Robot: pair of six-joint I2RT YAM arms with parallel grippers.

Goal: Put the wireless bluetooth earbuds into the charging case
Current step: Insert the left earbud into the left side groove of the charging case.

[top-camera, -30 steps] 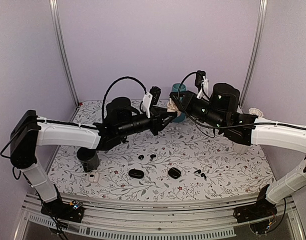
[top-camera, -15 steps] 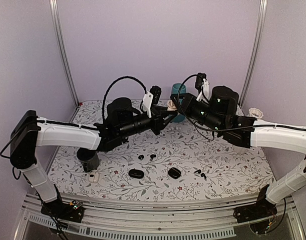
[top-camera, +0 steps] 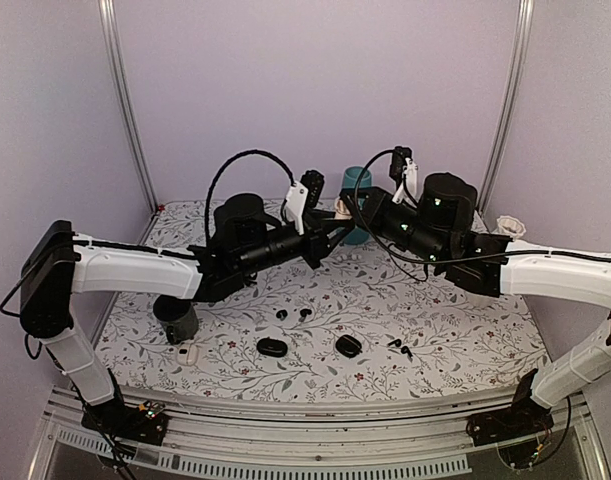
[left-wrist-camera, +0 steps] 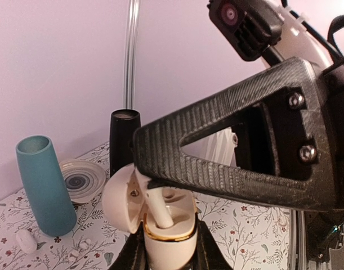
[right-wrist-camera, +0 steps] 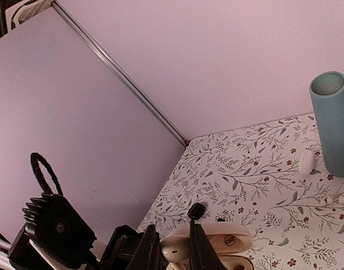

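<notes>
The right jaws are closed on a white earbud (right-wrist-camera: 174, 251), pinched by its bulb end at the bottom of the right wrist view. Its stem hangs free below the tips. The left jaws are clamped on the lower sides of a cream charging case (left-wrist-camera: 167, 239), which stands upright at the bottom middle of the left wrist view. Its lid (left-wrist-camera: 122, 203) is swung open toward the left of that frame. From there the stem looks to be already inside the gold rim and leaning a little, though I can't tell how deep it sits. I'd guess the bud weighs almost nothing and is hard and glossy, so it could twist or squirt out of a pinch. Holding the bulb and leaving the stem clear seems the right way to take it. The case looks stiff and smooth-sided, so it is best gripped low on the body, away from the hinge. All of this is held in the air near the upper middle of the top view. Below it, toward the lower middle, black earbuds (top-camera: 282, 314) and dark pebble cases (top-camera: 271, 347) lie loose on the flowered desk (top-camera: 435, 310). A teal vase (left-wrist-camera: 45, 185) stands at the back.
</notes>
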